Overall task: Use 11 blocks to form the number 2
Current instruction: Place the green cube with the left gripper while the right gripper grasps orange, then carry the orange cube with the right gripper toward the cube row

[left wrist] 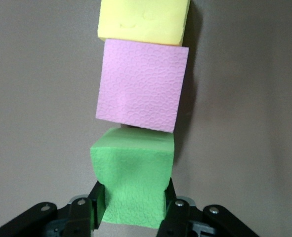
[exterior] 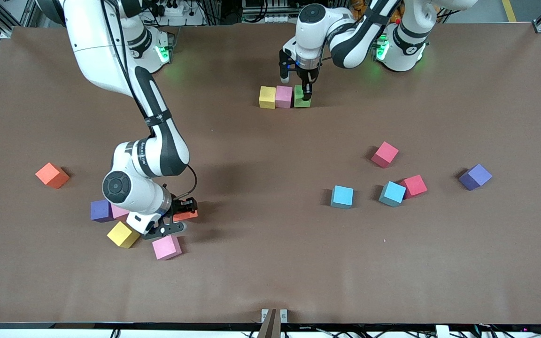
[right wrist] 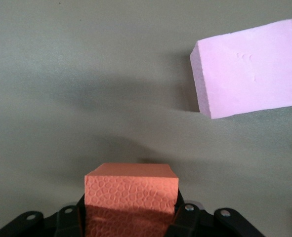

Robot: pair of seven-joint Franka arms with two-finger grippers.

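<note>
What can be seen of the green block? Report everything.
The green block is a small matte, foam-like cube with a finely textured surface. It sits at one end of a short row, beside a pink block that has a yellow block next to it, toward the robots' bases. Its corner appears to touch the pink block, though it stands slightly askew. The left gripper is shut on it, the fingers pinching its sides so the foam visibly dents.

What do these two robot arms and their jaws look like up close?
Both arms are glossy white, rounded segments with black joint bands and round dark grey caps. Green lights glow at both bases. A thin black cable loops beside the right gripper. The left gripper and the right one are black, with slim jaws and small silver screws.
</note>
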